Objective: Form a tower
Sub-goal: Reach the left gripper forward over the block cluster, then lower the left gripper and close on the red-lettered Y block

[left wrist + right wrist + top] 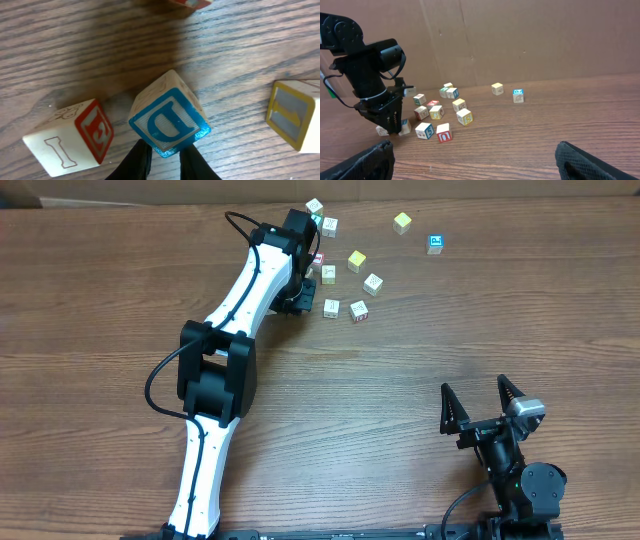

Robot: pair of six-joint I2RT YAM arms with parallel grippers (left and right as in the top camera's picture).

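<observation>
The small cream wooden letter cubes for the tower lie scattered near the middle of the far edge of the tabletop [400,360]. I see a single cube, blue D face showing. My left fingers [140,162] flank its lower corner, but I cannot tell whether they grip. My right fingers [448,408] are spread, holding nothing. I judge it light, rigid and smooth. Take opposite flat faces squarely, because a sideways nudge could turn it.

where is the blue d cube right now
The blue D cube is mid-frame in the left wrist view, at the tips of the left gripper, a red-letter cube to its left and a yellow-framed cube to its right.
</observation>
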